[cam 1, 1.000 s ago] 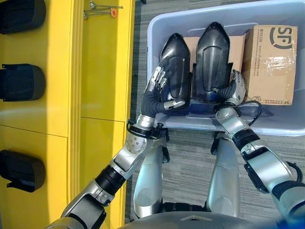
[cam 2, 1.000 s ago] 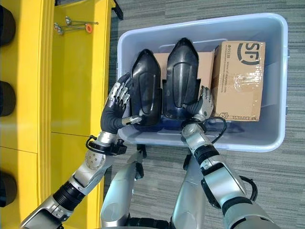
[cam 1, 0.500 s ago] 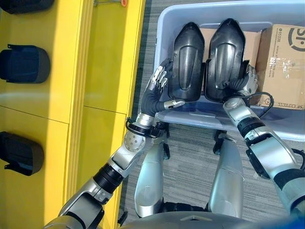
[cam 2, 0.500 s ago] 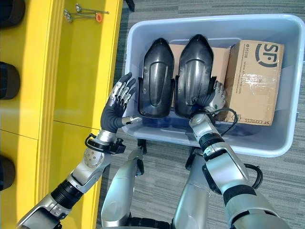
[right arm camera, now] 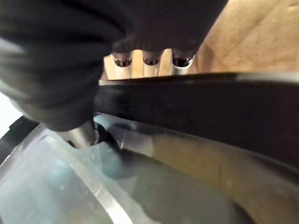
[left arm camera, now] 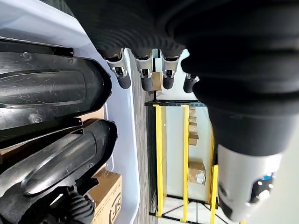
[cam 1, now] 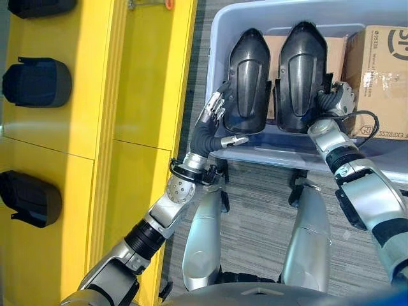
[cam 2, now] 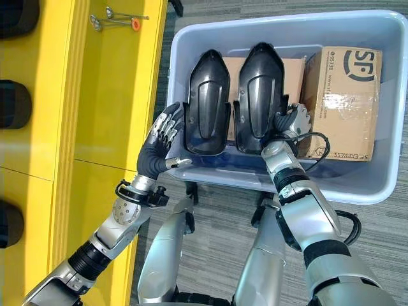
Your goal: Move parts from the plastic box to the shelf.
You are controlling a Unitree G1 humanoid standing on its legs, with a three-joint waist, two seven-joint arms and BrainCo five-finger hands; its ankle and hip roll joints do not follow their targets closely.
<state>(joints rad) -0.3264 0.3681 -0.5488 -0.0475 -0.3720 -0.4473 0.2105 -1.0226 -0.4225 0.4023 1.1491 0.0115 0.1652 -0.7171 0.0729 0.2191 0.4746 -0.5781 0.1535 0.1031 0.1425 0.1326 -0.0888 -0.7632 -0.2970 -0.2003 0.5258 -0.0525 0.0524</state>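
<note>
A pale plastic box (cam 2: 376,185) stands on the grey carpet beside a yellow shelf (cam 2: 115,95). Inside it, two black moulded parts stand side by side, their narrow ends pointing away from the robot: the left part (cam 2: 206,102) and the right part (cam 2: 260,95). Behind them lies a flat carton (cam 2: 290,67), and a taped cardboard box (cam 2: 341,102) fills the right end of the plastic box.

The left robot hand (cam 2: 159,143) is at the outer left wall of the plastic box, just beside the left part. Its fingers (left arm camera: 124,78) are relaxed and grasp nothing, and its thumb reaches along the near rim. In the left wrist view the fingertips hang free next to the box wall.

The right robot hand (cam 2: 290,122) is at the lower right edge of the right part, between that part and the cardboard box. In the right wrist view its fingers (right arm camera: 150,63) curl over the black edge of the part with the thumb below, so the hand is still closing on the right part.

On the shelf, more black parts (cam 1: 35,83) lie along the left, and a small metal tool with an orange tip (cam 2: 118,19) lies near its far end.
</note>
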